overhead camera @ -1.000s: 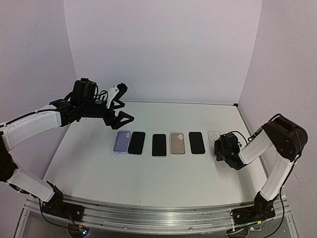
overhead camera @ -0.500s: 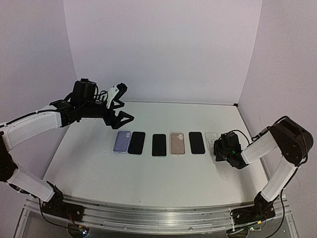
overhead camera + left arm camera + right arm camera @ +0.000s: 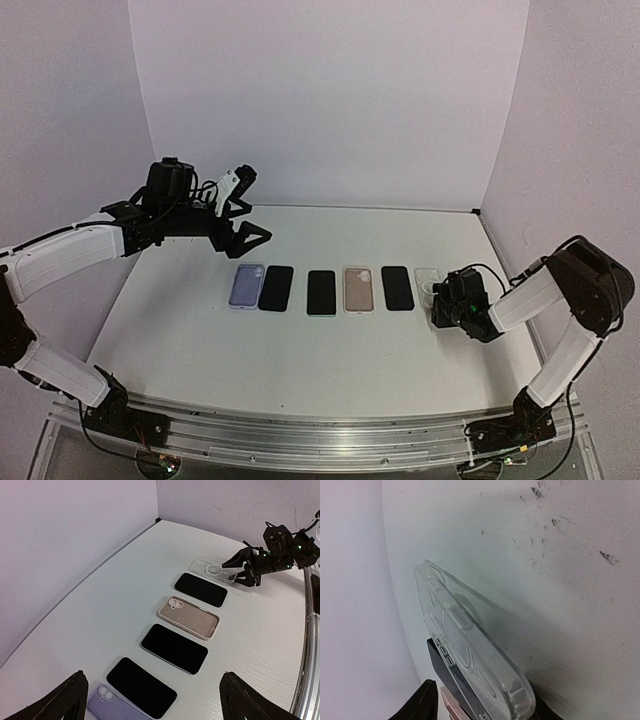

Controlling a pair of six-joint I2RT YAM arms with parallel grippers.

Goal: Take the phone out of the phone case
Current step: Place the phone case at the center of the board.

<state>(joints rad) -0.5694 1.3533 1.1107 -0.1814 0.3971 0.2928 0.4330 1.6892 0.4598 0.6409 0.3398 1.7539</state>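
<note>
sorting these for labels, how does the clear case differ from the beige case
The clear case is see-through, with a ring mark on it; the beige case is opaque. The clear case ends the row on the right; the beige case sits mid-row. The right fingers are at the clear case's end; no fingers are near the beige case. Both lie in one row on the table.

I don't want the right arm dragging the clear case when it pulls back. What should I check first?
1. Jaws of the right gripper apart: ok.
2. The clear case down on the table: ok.
3. Its end free of that gripper: cannot tell.
4. Neighbouring black phone apart from the gripper: ok.
5. The left gripper open, raised, far off: ok.
</note>
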